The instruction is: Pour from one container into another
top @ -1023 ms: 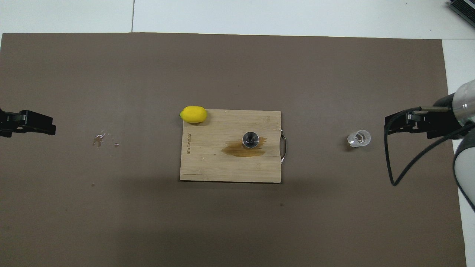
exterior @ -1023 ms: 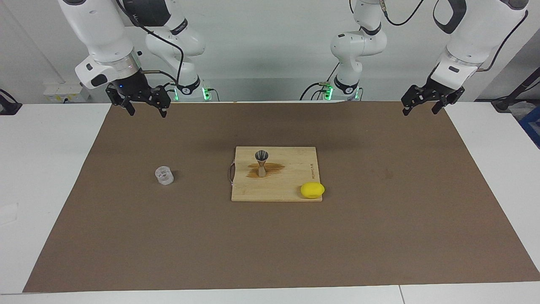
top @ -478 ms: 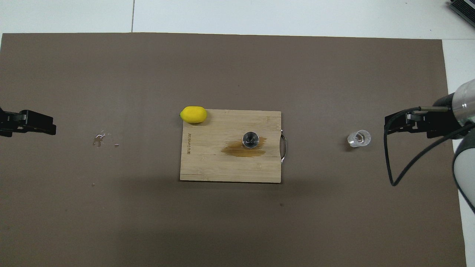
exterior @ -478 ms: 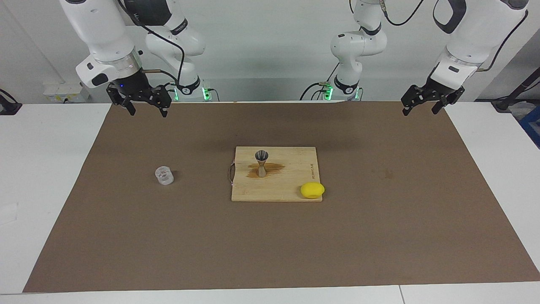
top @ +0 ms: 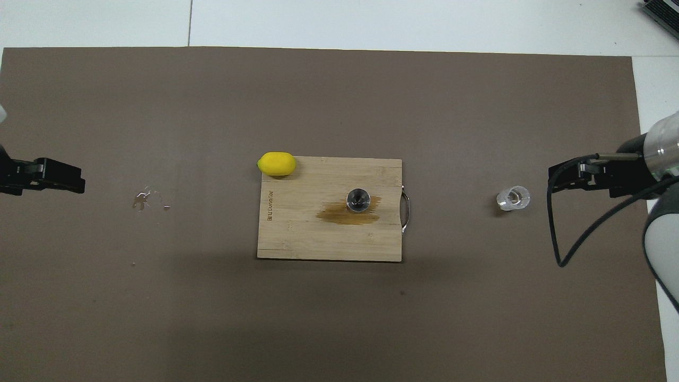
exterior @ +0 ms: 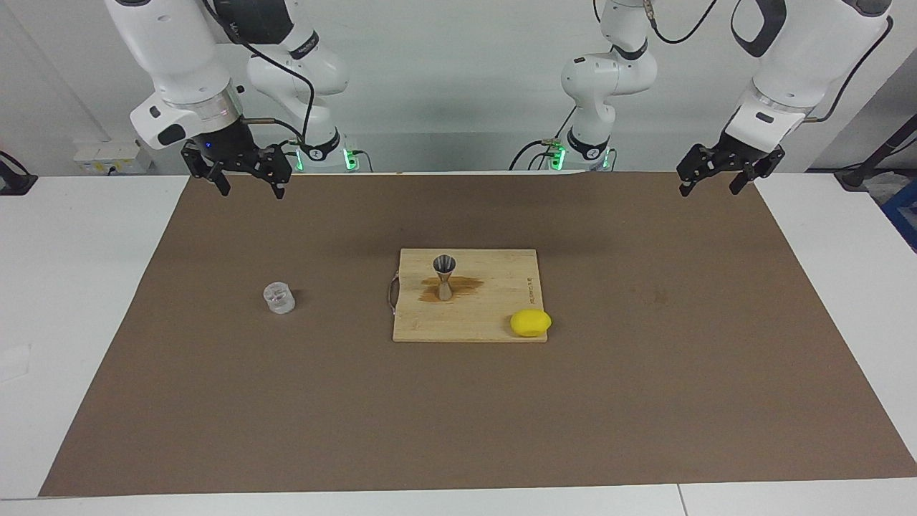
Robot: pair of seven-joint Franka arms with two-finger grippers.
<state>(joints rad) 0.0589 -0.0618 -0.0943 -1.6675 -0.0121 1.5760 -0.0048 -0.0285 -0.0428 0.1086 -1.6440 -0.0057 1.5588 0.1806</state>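
Glass cup (exterior: 279,298) stands on the table mat toward the right arm's end; jigger (exterior: 444,276) upright on board (exterior: 494,315), probably ready to be filled. Right pincer (exterior: 247,188) and left pincer (exterior: 711,185) wide, empty, raised.

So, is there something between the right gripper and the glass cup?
Nothing visible. The right gripper, open, hangs over the bare brown mat, and the glass cup stands alone on it. The cutting board lies beside the cup, off that path.

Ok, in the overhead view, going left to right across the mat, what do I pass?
Left gripper → spilled drops → lemon → jigger on the cutting board → glass cup → right gripper.
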